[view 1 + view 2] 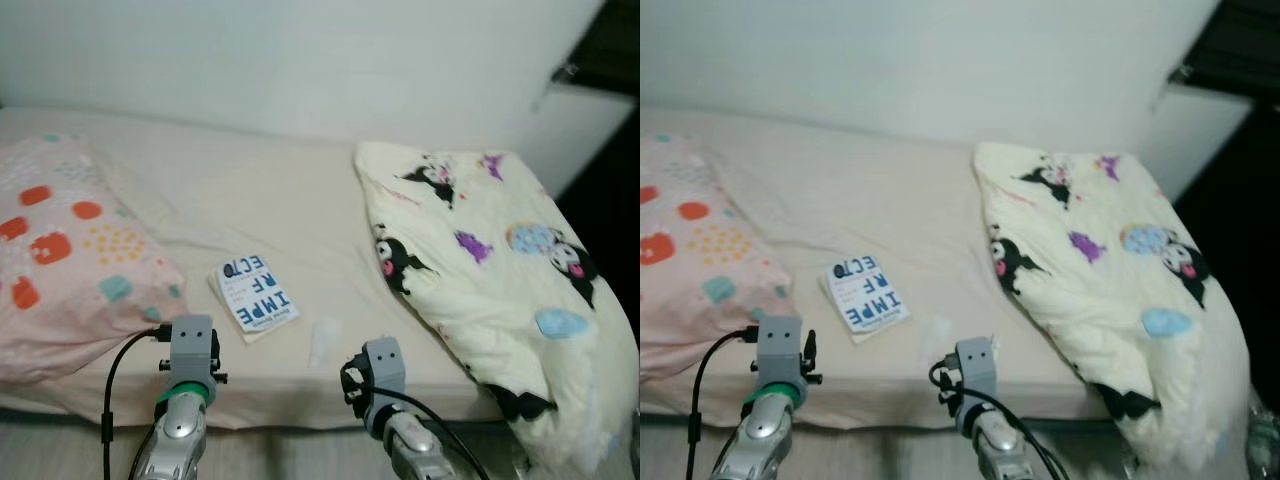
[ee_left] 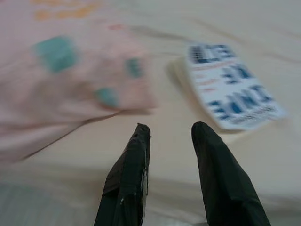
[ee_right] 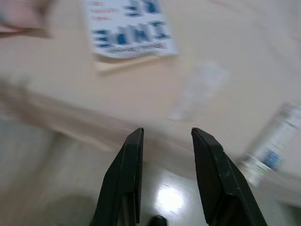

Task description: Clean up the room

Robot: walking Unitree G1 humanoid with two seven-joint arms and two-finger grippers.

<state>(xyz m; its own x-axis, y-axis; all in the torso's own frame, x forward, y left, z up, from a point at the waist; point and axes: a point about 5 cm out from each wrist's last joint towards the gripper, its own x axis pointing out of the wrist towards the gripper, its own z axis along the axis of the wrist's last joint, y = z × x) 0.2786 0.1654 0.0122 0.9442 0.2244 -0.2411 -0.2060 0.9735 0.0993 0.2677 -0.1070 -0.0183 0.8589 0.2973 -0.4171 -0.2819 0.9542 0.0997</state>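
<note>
Open left fingers (image 2: 141, 155) short of book (image 2: 230, 89)

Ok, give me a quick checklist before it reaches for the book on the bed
1. Left gripper open, nothing held: ok.
2. Right gripper open, nothing held: ok.
3. Book lies flat on the bed, nothing on top: ok.
4. Book apart from the pillow: ok.
5. Both grippers short of the bed edge, not over the book yet: ok.
6. Clear wrapper beside the book, out of the way: ok.

A white book (image 1: 257, 294) with blue lettering lies flat on the bed (image 1: 280, 200) — a clear wrapper (image 1: 322, 342) just beside it.
</note>
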